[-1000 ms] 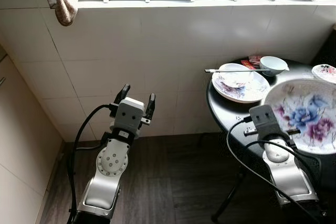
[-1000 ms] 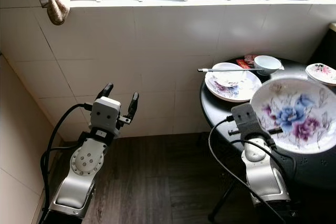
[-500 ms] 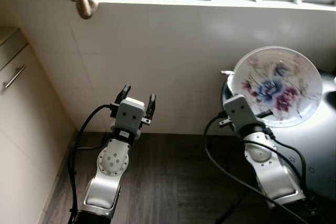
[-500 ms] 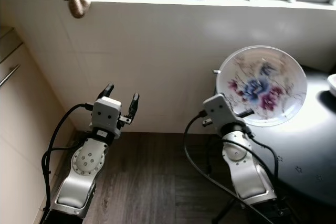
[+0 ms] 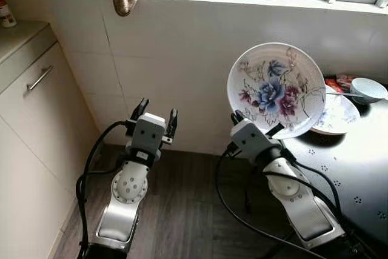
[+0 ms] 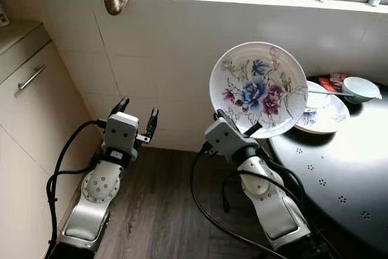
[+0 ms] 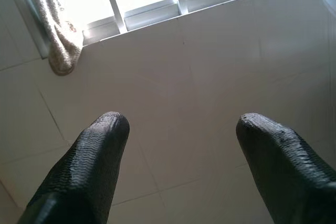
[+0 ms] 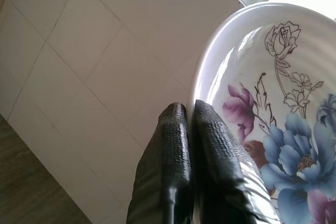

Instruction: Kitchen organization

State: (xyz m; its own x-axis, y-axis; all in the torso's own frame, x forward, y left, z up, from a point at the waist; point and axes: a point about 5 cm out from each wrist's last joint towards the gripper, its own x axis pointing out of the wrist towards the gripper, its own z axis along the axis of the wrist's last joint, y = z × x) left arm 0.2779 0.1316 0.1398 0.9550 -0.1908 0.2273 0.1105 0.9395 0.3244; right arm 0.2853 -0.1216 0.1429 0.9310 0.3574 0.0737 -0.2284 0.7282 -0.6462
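Right wrist view: right gripper [image 8: 188, 116] fingers pinch the floral plate [image 5: 276, 89] rim. Head view: plate tilted near upright, face toward camera. Left gripper [image 5: 156, 113] spread, empty.

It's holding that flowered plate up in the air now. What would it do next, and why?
Probably carry the plate on toward the counter at its left. The right gripper pinches the plate's rim and holds it tilted, clear of the black table, so it needs a place to rest. The left gripper is open and holds nothing.
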